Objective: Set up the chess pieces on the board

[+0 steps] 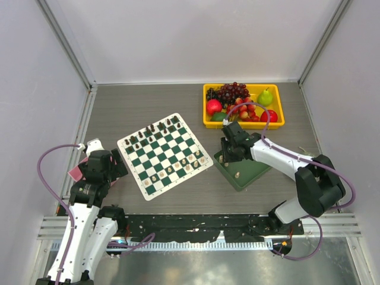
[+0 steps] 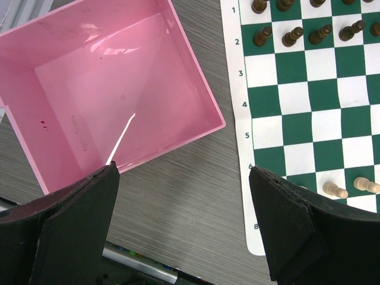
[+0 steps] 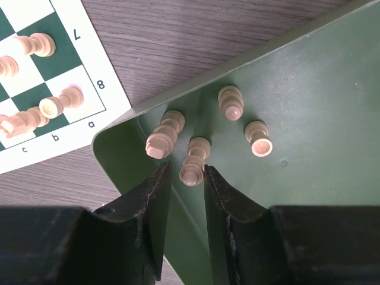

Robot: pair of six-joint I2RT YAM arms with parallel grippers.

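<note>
While my left gripper (image 2: 184, 172) hangs spread wide, the right gripper (image 3: 187, 169) straddles a cream piece (image 3: 195, 159) at the green tray's (image 3: 309, 178) corner. The piece points up towards the narrowed fingers, and I cannot tell whether they pinch it.

Left arm (image 1: 71, 237): white tubular links joined by black housings.
Right arm (image 1: 279, 157): the same white links, with one bulky, rounded black housing.
Left cable (image 1: 40, 169): lilac, thin and round, running in a loose loop outside the arm.
Right cable (image 1: 354, 190): lilac as well, in several loops.
Left gripper (image 2: 184, 172): two matte black fingers (image 2: 77, 225), thick and wedge-shaped, with a rough grain.
Right gripper (image 3: 187, 169): black fingers (image 3: 148, 219) tapering to thin tips, their edges scuffed pale.
Base plate (image 1: 196, 224): black, flat, cut with slots.
Rail (image 1: 332, 224): ribbed silver metal.
</note>
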